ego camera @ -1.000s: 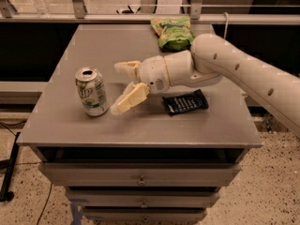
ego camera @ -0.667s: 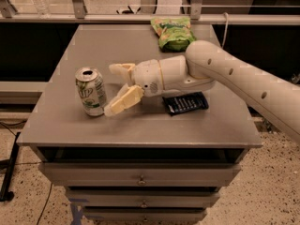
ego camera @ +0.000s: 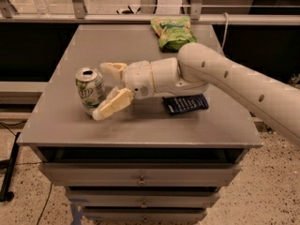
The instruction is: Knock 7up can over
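The 7up can (ego camera: 90,90) stands upright on the left part of the grey table (ego camera: 140,130). It is white-silver with a green logo and an open silver top. My gripper (ego camera: 104,90) comes in from the right on a white arm. It is open, with one cream finger (ego camera: 112,70) behind the can and the other (ego camera: 112,106) in front, low by the can's base. The fingertips are at the can's right side, close to it or just touching.
A green snack bag (ego camera: 172,30) lies at the back of the table. A dark blue flat packet (ego camera: 185,103) lies right of centre, under my arm. Drawers sit below the tabletop. A railing runs behind the table.
My gripper has moved left across the table, from a gap right of the can to its side. The can still stands upright in the same spot.
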Robot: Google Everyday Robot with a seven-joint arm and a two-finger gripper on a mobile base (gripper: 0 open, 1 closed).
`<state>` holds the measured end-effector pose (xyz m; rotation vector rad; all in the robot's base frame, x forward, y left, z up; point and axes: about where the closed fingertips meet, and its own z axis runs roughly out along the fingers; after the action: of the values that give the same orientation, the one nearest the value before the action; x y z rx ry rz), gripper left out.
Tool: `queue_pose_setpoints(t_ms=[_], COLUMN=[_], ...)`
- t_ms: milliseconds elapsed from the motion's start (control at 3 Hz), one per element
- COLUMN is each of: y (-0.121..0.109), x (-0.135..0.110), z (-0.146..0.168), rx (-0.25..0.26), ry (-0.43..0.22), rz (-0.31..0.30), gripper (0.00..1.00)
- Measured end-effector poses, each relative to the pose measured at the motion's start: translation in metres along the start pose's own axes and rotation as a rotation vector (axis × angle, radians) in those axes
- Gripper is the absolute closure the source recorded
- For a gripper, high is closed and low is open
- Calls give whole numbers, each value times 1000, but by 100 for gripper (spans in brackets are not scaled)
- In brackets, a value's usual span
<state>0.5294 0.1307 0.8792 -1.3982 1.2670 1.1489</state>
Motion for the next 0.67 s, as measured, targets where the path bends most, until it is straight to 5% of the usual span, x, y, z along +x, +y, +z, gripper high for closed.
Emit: queue_pose_setpoints(t_ms=[333,667], y=[4,7], x=[-5,-8], z=[8,15], rx=[-5,-17], ry=[3,1], rz=[-25,-43], gripper=[0,18])
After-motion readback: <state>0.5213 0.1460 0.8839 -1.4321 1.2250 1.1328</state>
